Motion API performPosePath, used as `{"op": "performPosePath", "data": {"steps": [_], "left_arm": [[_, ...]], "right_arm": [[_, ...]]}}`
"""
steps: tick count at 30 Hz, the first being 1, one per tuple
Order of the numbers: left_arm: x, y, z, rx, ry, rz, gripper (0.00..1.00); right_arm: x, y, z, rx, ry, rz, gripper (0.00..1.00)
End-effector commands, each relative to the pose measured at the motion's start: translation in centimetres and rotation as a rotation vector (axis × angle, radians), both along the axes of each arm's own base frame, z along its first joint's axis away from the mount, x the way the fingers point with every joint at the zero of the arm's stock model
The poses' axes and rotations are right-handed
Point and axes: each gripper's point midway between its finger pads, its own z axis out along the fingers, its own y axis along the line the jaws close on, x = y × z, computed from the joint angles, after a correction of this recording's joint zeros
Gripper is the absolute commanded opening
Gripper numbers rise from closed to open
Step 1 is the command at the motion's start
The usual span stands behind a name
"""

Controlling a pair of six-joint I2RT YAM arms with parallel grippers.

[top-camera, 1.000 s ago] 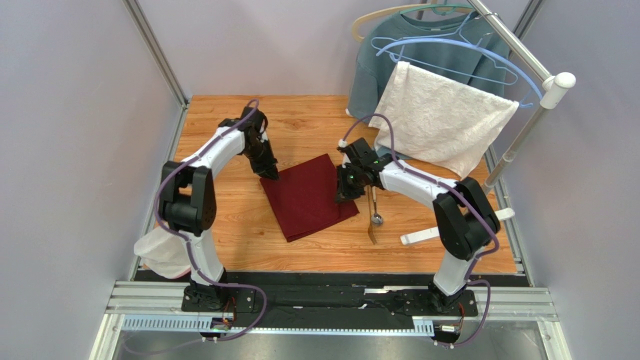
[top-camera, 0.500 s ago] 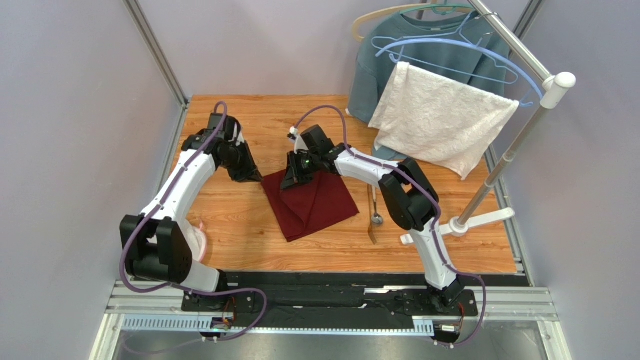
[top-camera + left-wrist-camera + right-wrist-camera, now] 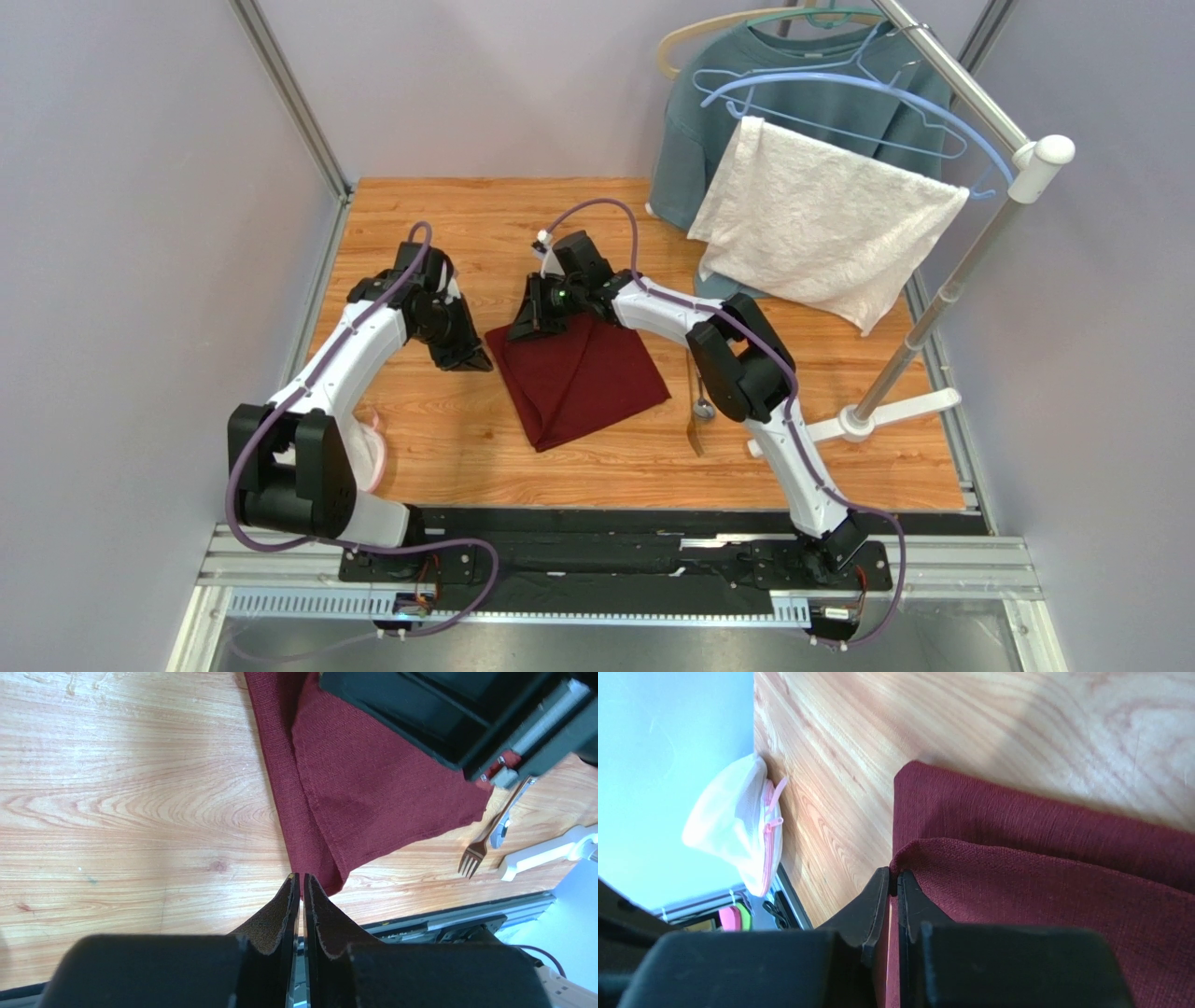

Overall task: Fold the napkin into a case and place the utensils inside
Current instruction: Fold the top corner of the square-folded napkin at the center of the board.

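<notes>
Spoon [image 3: 500, 834] handle end hidden behind black wrist housing [image 3: 449, 714]; napkin [image 3: 365, 791] cut off by top edge; fork [image 3: 693, 443] perhaps too small overhead.

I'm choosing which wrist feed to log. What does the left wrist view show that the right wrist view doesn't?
Only left wrist: the fork and spoon beyond the napkin, and the right arm above it. Only right wrist: a white bag beside the table, and the right gripper pinching the napkin's folded corner. Both: the maroon napkin on the wooden table.
</notes>
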Motion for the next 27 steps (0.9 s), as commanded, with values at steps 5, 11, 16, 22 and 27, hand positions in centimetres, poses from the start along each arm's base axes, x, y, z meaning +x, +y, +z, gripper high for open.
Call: {"op": "performPosePath", "data": {"steps": [5,11,16,22,27], "left_arm": [[-0.2,-0.1,1.0,-0.013,-0.059,-0.014,0.12],[-0.3,-0.3,1.1,-0.025,-0.061,-0.019,0.12],[-0.4,-0.6,1.1,-0.046,-0.056,-0.027,0.12],[0.2,-2.4,0.4,-0.12,-0.024,-0.059,0.12],[0.2,-4.6,-1.4,-0.108,0.033,-0.129,0.09]], "right_arm": [[2.7,1.8,1.1,0.071,-0.015,-0.057,0.03],[3.5,2.1,0.9,0.077,-0.015,-0.072,0.05],[4.0,2.6,1.2,0.093,-0.015,-0.068,0.11],[3.6,2.3,1.7,0.087,0.002,-0.037,0.38],[3.4,-3.2,3.4,0.016,-0.032,-0.066,0.51]]}}
